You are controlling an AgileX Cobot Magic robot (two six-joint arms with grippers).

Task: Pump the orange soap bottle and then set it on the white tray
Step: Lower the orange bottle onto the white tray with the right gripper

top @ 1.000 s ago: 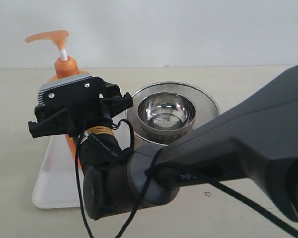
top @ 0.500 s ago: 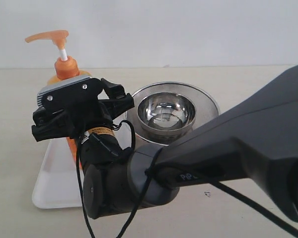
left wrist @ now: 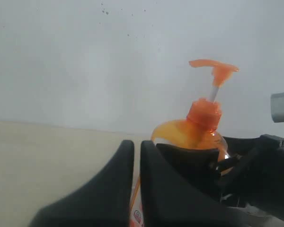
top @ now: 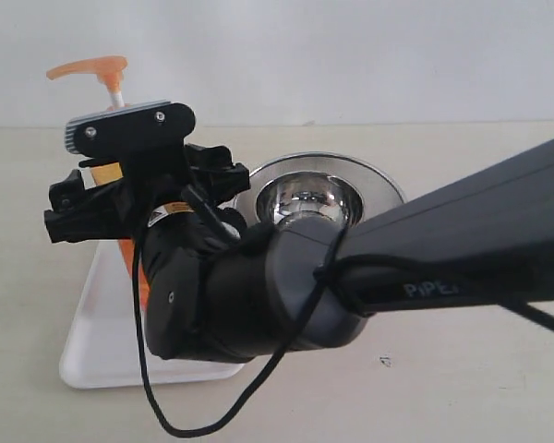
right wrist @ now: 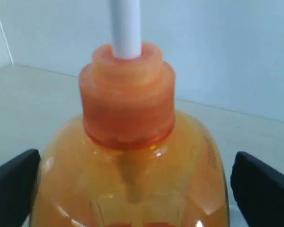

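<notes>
Both right gripper point(right wrist: 138, 189) jaws just widened, flanking the orange soap bottle point(left wrist: 199, 135) on the white tray point(top: 92, 346). Your left gripper point(left wrist: 137, 153) is closed.

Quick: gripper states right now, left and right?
Left gripper: closed, holding nothing.
Right gripper: open, jaws flanking the orange soap bottle.

Bright, even light; soft shadows; blurry close wrist views

My view of the beige table point(top: 443, 388).
On it I see the white tray point(top: 97, 351) and a steel bowl point(top: 300, 198), near each other.
</notes>
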